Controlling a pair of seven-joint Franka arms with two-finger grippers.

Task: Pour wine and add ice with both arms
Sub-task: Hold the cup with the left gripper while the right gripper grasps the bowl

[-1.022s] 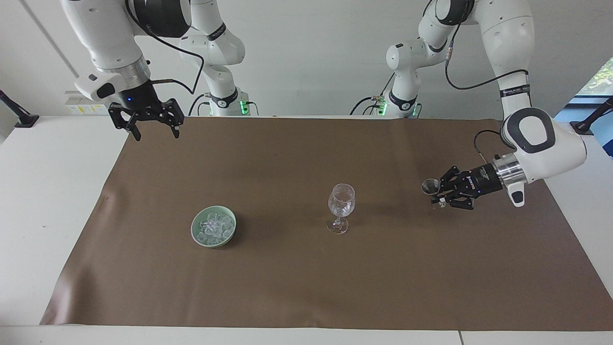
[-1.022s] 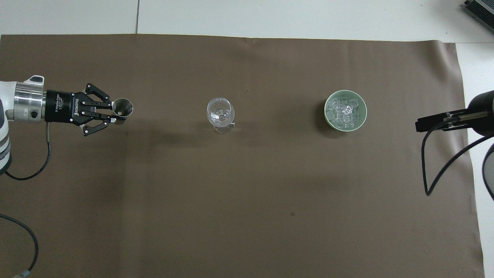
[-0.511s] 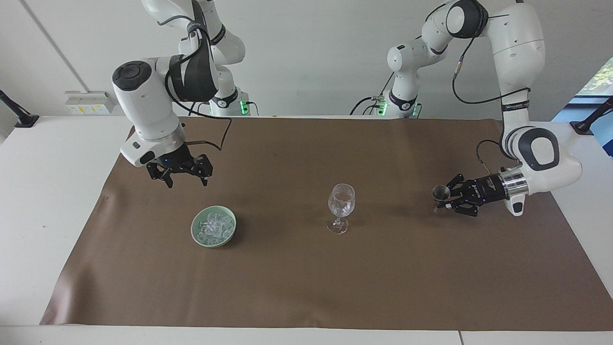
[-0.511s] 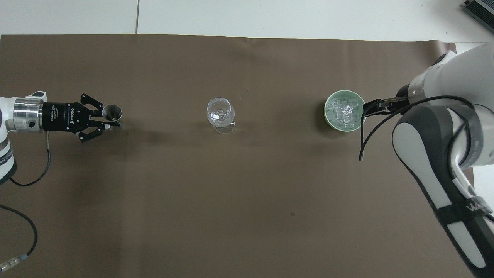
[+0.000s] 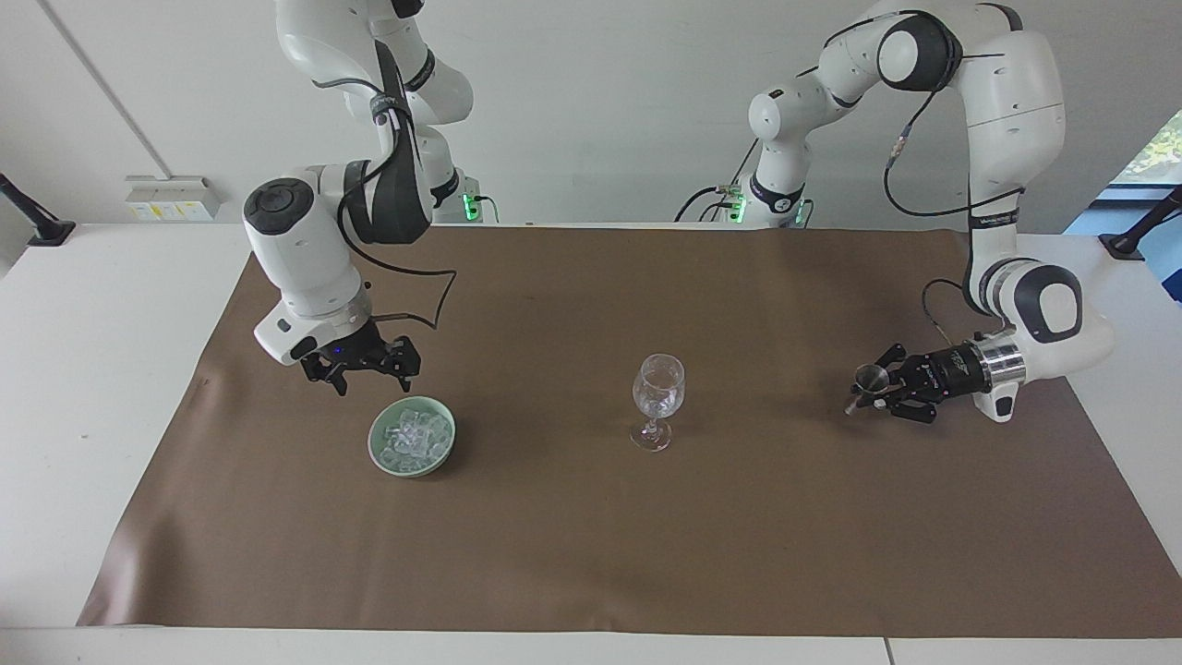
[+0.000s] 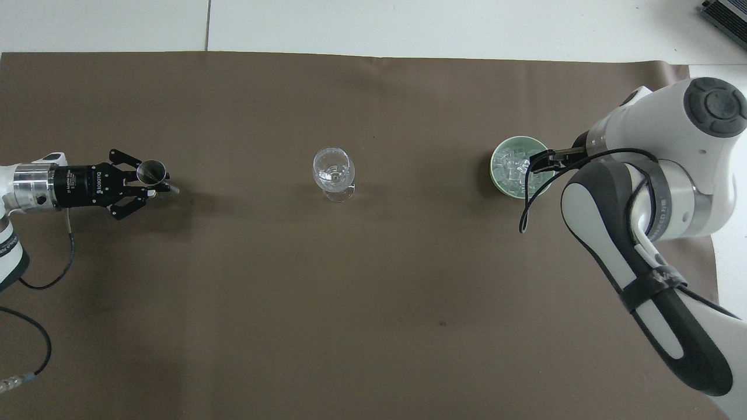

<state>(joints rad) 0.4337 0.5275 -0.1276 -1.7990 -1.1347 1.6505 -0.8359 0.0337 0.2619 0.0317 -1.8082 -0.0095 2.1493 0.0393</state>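
Swinging down from the table's edge, the right gripper (image 5: 362,370) now hangs wide-jawed just above the green bowl (image 5: 412,457) of ice (image 5: 413,434) (not touching). Toward the left arm's end, the left gripper (image 5: 875,392), now lower, clamps a small metal cup (image 5: 870,378); the wine glass (image 5: 657,399) stands between.

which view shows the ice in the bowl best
The facing view: the ice lies unobstructed in the green bowl. In the overhead view the right gripper and its cable cover part of the pile.

White table (image 5: 111,369) under brown mat (image 5: 591,536) bearing bowl (image 5: 377,450), wine glass (image 5: 657,399).
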